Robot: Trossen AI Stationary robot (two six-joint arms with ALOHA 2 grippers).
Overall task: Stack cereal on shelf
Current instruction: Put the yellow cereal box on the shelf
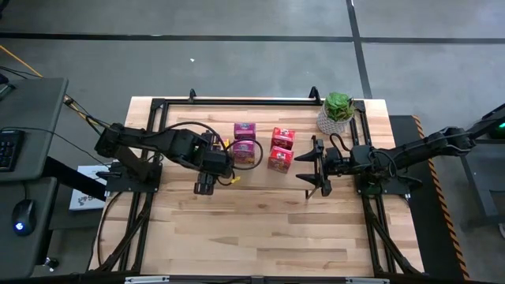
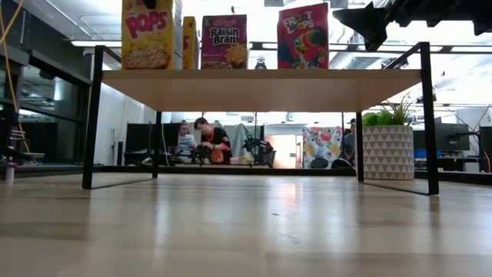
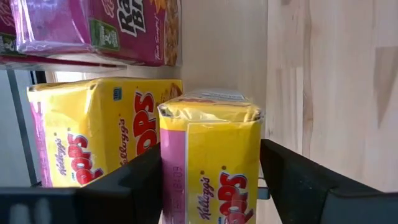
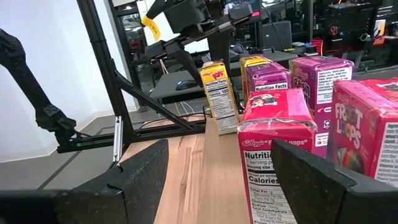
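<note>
The left gripper (image 1: 207,186) hangs over the near-left edge of the low light-wood shelf (image 2: 261,88) on black wire legs. Its fingers (image 3: 134,186) stand spread to either side of a small yellow cardboard cereal box (image 3: 211,162), with a visible gap on one side, so they look like they are letting go rather than pinching. This box stands upright between them, just beside a second yellow box (image 3: 93,134), with the magenta boxes (image 1: 245,142) beyond. The right gripper (image 1: 323,189) waits right of the red boxes (image 1: 282,150), its fingers (image 4: 311,180) wide apart and empty. The left arm is plainly nearer the yellow box.
</note>
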